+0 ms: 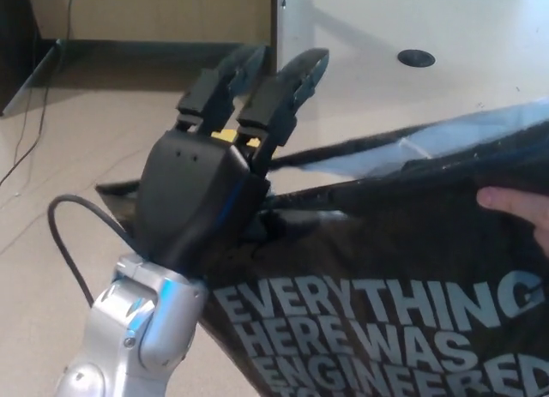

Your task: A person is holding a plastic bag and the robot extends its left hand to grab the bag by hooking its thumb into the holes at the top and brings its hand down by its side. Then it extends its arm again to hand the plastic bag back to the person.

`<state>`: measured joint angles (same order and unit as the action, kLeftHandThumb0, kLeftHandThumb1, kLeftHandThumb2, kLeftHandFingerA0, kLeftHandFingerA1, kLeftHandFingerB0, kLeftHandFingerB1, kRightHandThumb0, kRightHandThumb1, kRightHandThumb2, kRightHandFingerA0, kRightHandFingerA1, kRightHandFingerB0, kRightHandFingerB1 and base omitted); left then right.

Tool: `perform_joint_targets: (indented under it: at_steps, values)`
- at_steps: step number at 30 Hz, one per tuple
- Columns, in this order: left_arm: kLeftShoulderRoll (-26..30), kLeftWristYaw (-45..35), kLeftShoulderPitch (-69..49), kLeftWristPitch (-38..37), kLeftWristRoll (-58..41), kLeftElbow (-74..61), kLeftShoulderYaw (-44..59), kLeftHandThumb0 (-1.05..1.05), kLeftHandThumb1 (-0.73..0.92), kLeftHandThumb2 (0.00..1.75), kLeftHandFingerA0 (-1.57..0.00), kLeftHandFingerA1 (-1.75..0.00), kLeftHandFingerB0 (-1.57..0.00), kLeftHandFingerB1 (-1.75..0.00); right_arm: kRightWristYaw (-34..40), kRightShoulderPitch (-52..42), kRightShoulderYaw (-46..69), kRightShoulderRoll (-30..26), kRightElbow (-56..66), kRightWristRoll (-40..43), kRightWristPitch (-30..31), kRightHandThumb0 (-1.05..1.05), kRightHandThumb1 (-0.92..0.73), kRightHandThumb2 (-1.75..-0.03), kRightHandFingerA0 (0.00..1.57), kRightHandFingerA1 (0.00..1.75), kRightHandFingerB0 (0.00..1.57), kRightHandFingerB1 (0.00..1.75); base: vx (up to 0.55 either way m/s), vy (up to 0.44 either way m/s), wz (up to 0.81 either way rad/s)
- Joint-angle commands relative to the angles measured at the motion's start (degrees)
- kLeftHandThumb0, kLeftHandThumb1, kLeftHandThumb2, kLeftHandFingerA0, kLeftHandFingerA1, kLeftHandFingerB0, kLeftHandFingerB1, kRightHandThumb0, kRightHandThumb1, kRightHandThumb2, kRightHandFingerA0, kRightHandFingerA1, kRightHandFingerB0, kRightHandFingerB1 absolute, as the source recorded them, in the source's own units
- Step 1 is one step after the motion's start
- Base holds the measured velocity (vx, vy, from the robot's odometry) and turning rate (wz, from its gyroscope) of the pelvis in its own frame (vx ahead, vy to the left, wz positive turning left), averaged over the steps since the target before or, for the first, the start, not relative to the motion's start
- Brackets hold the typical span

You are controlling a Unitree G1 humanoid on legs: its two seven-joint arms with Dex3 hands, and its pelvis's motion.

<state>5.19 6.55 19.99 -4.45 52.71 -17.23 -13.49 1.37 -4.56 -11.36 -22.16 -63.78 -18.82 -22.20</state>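
A black plastic bag [403,268] with pale block lettering hangs, its top stretched open.

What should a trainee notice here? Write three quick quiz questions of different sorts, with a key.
1. True or false: the two fingers of the left hand are clamped flat on the black plastic bag.
2. Who holds the bag's right edge? A) the robot's right hand B) a person's hand C) nobody
3. Fill in: the first printed word on the bag is ____.

Key: 1 false, the fingers point up, clear of the bag, at whose top edge the hand sits; 2 B; 3 EVERYTHING.
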Motion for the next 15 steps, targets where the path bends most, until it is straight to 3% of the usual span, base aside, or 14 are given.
perform_joint_targets:
  at_steps: [1, 2, 3, 4, 5, 6, 9, 12, 13, 15]
  values:
    - [1.95, 0.58, -0.31, 2.55, 3.59, 2.27, -0.48, -0.33, 0.19, 0.81, 0.00, -0.49, 0.00, -0.47, 0.23, 0.30, -0.15, -1.02, -0.27, -0.43, 0.01, -0.36, -0.67, -0.61, 0.74, 0.51, 0.64, 0.42, 0.00, 0.000, 0.00]
    - [2.05, 1.20, -0.08, 2.52, 3.97, 2.86, -0.57, -0.59, 0.44, 0.55, -0.18, -0.31, -0.16, -0.29, 0.36, 0.22, -0.19, -1.02, -0.13, -0.50, -0.03, -0.36, -0.67, -0.61, 0.74, 0.51, 0.64, 0.42, 0.00, 0.000, 0.00]
    - [2.28, 2.13, 0.28, 2.60, 4.45, 3.68, -0.78, -0.59, 0.44, 0.55, -0.18, -0.31, -0.16, -0.29, 0.53, 0.13, -0.24, -1.02, 0.05, -0.58, -0.10, -0.36, -0.67, -0.61, 0.74, 0.51, 0.64, 0.42, 0.00, 0.000, 0.00]
    - [2.52, 3.92, 0.80, 2.48, 5.28, 5.01, -0.97, -0.30, 0.23, 0.84, -0.06, -0.50, -0.06, -0.49, 0.72, -0.15, -0.18, -1.00, 0.17, -0.51, -0.59, -0.35, -0.67, -0.61, 0.73, 0.49, 0.64, 0.42, 0.00, 0.000, 0.00]
    - [2.64, 4.87, 1.03, 2.25, 5.32, 5.67, -0.95, -0.28, 0.24, 0.85, -0.09, -0.51, -0.09, -0.50, 0.72, -0.11, -0.24, -0.88, 0.13, -0.55, -0.67, -0.34, -0.68, -0.60, 0.73, 0.49, 0.64, 0.42, 0.00, 0.000, 0.00]
    - [2.65, 6.40, 1.26, 1.89, 5.45, 6.52, -0.94, -0.59, 0.41, 0.70, -0.27, -0.42, -0.19, -0.38, 0.74, -0.07, -0.31, -0.82, 0.01, -0.62, -0.74, -0.35, -0.67, -0.60, 0.72, 0.49, 0.63, 0.42, 0.00, 0.000, 0.00]
    - [2.77, 14.40, 7.24, -0.77, 4.46, 13.59, 0.15, -0.56, 0.45, 0.72, -0.37, -0.45, -0.29, -0.41, 0.23, 4.34, -0.15, 0.22, -1.40, -0.41, 0.73, -0.35, -0.68, -0.60, 0.71, 0.48, 0.63, 0.42, 0.00, 0.000, 0.00]
    - [2.00, 17.59, 7.12, -1.36, 5.23, 14.36, -1.04, -0.54, 0.47, 0.74, -0.41, -0.47, -0.31, -0.42, 0.50, 2.19, -0.14, 0.24, -1.22, -0.20, -0.01, -0.40, -0.65, -0.63, 0.68, 0.48, 0.58, 0.42, 0.00, 0.000, 0.00]
    - [1.68, 19.66, 7.66, -2.29, 4.83, 15.61, -1.10, -0.45, 0.54, 0.57, -0.50, -0.38, -0.40, -0.33, 0.51, 2.36, -0.22, 0.32, -1.61, -0.28, 0.18, -0.39, -0.66, -0.61, 0.67, 0.47, 0.58, 0.41, 0.00, 0.000, 0.00]
    - [0.80, 22.36, 8.70, -3.77, 4.02, 17.16, -1.51, -0.45, 0.55, 0.57, -0.53, -0.39, -0.42, -0.34, 0.62, 2.50, -0.43, 0.30, -2.06, -0.53, -0.09, -0.39, -0.66, -0.63, 0.69, 0.48, 0.61, 0.42, 0.00, 0.000, 0.00]
